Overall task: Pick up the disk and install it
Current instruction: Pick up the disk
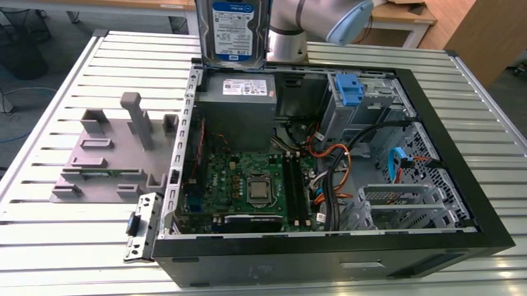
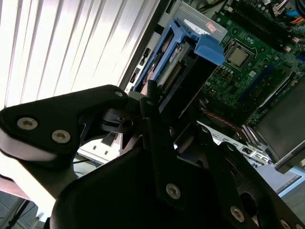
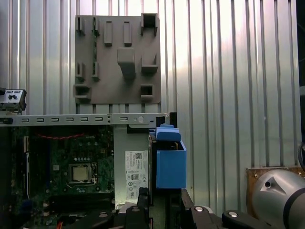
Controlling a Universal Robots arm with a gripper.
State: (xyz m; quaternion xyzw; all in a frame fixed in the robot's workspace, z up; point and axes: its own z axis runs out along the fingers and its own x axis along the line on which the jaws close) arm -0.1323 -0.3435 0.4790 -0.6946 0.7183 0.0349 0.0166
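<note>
We are finding the tool (image 2: 174, 112) narrowed around the disk (image 2: 178, 57) in the second wrist view. Its black fingers (image 2: 151, 95) are reaching in at the disk's near end. Because the disk is hanging clear of everything in the exterior view, we are judging that the grip is carrying it.

The disk is standing upright on its short end, above the back edge of the open computer case (image 1: 329, 262) and over the power supply (image 1: 239, 95), touching neither.

We are judging the disk to be stiff and dense for its size. Its bare metal faces are probably slick, and its blue plastic side rails are likely giving a little under pressure. It is probably sensitive to knocks, and its connector end is no place to squeeze. The metal body is offering the firmer hold, and gripping there is leaving the rails free.

The tool's own linkage is masking the spot where the pads are meeting the metal, so we cannot tell how deep the grip is sitting. The frame edge of the exterior view is cutting off the disk's upper end.

Deeper in the case, cables are crowding the space between the motherboard (image 1: 247, 179) and the blue latch (image 1: 350, 92), but we can make out the bay. Beyond, the grey fixture (image 1: 99, 154) is lying on the slatted tabletop (image 1: 132, 55), and the arm (image 1: 317, 21) is rising behind.
</note>
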